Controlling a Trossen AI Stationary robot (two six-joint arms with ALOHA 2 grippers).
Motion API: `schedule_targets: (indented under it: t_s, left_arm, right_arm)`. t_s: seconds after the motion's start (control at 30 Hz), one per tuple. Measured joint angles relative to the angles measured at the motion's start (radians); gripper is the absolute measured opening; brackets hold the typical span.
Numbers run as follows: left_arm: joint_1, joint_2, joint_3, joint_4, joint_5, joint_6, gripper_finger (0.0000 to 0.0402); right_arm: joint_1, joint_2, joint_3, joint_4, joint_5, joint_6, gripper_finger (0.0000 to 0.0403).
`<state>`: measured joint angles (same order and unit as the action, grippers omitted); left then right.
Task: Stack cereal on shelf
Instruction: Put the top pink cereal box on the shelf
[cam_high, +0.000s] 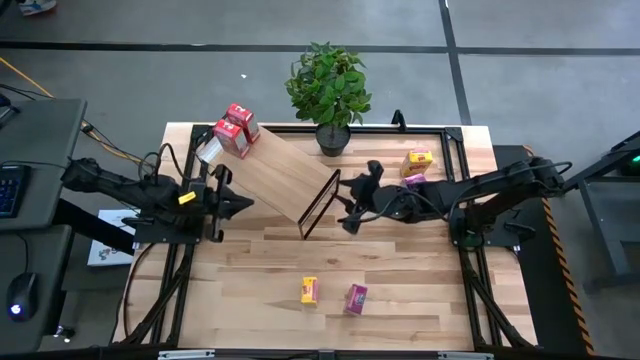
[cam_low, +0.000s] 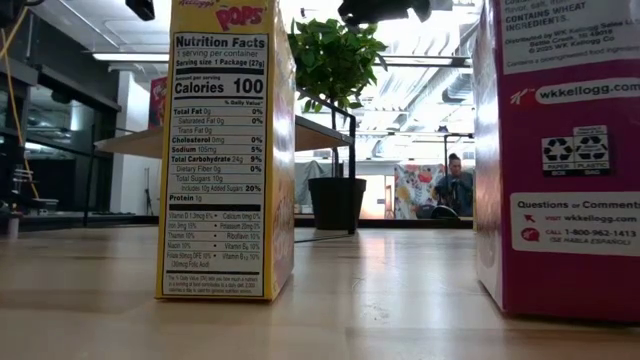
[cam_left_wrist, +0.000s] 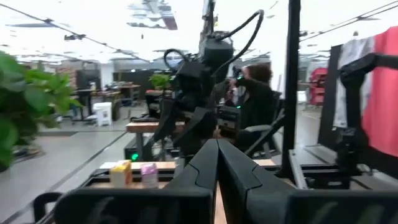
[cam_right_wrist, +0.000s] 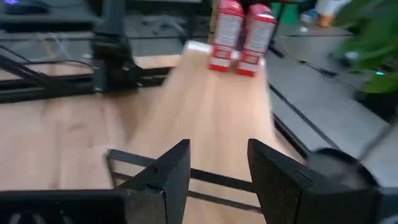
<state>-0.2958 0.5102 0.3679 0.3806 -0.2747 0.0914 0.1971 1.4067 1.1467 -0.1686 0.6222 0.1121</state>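
The shelf (cam_high: 285, 170) is a slanted light-wood board on a black wire frame (cam_high: 320, 205). Two red cereal boxes (cam_high: 236, 128) stand at its far-left end and also show in the right wrist view (cam_right_wrist: 242, 37). A yellow box (cam_high: 309, 290) and a magenta box (cam_high: 356, 298) stand on the table near the front edge. Another yellow box (cam_high: 418, 158) and magenta box (cam_high: 412, 179) are at the far right. My left gripper (cam_high: 248, 203) is shut at the board's left long edge. My right gripper (cam_right_wrist: 217, 162) is open and empty, just before the frame end of the board. My left gripper's shut fingertips (cam_left_wrist: 217, 152) stand level at the board's left long edge (cam_high: 258, 198), coming from the table's left. I cannot tell whether they touch it.
A potted plant (cam_high: 328, 90) stands at the table's far edge behind the shelf. Black rails (cam_high: 460, 150) run around the tabletop. The low view is filled by the near yellow box (cam_low: 225, 150) and magenta box (cam_low: 560, 150). A person (cam_low: 455, 185) sits in the room beyond.
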Motion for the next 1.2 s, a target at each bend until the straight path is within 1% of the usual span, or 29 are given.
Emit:
schedule_targets:
  t_s: [0.07, 0.13, 0.3, 0.43, 0.53, 0.6, 0.73, 0.83, 0.93, 1.03, 1.13, 1.2]
  left_arm:
    - [0.0, 0.0, 0.0, -0.007, -0.01, 0.004, 0.0001]
    - [0.0, 0.0, 0.0, -0.009, -0.01, 0.003, 0.0001]
    - [0.0, 0.0, 0.0, -0.009, -0.01, 0.0, 0.0001]
    - [0.0, 0.0, 0.0, -0.01, -0.01, -0.001, 0.0001]
    - [0.0, 0.0, 0.0, -0.01, -0.01, -0.001, 0.0001]
    - [0.0, 0.0, 0.0, -0.01, -0.01, 0.0, 0.0001]
    - [0.001, 0.0, 0.0, -0.01, -0.01, 0.008, 0.0001]
    - [0.001, 0.0, 0.0, -0.01, -0.01, 0.01, 0.0001]
    - [0.001, 0.0, 0.0, -0.01, -0.01, 0.01, 0.0001]
    - [0.001, 0.0, 0.0, -0.013, -0.01, 0.01, 0.0001]
    - [0.001, 0.0, 0.0, -0.013, -0.009, 0.01, 0.0001]
    - [0.001, 0.0, 0.0, -0.013, -0.01, 0.013, 0.0001]
  right_arm:
    - [-0.012, -0.002, 0.039, -0.102, 0.004, 0.067, 0.0158]
    - [-0.025, -0.002, 0.084, -0.247, -0.005, 0.156, 0.0174]
    - [-0.046, 0.001, 0.163, -0.621, -0.017, 0.338, 0.0237]
    - [-0.049, 0.001, 0.186, -0.95, -0.072, 0.451, 0.0281]
    - [-0.049, 0.002, 0.177, -1.174, -0.089, 0.481, 0.0296]
    - [-0.048, 0.002, 0.155, -1.283, -0.091, 0.428, 0.0298]
    - [-0.048, 0.002, 0.112, -1.39, -0.112, 0.233, 0.0298]
    - [-0.051, 0.002, 0.066, -1.386, -0.152, 0.075, 0.0298]
    - [-0.06, 0.002, 0.006, -1.382, -0.195, -0.031, 0.0298]
    - [-0.078, 0.002, -0.046, -1.374, -0.161, -0.112, 0.0298]
    - [-0.099, 0.002, -0.078, -1.348, -0.082, -0.128, 0.0298]
    - [-0.12, 0.003, -0.09, -1.33, -0.07, -0.161, 0.0298]
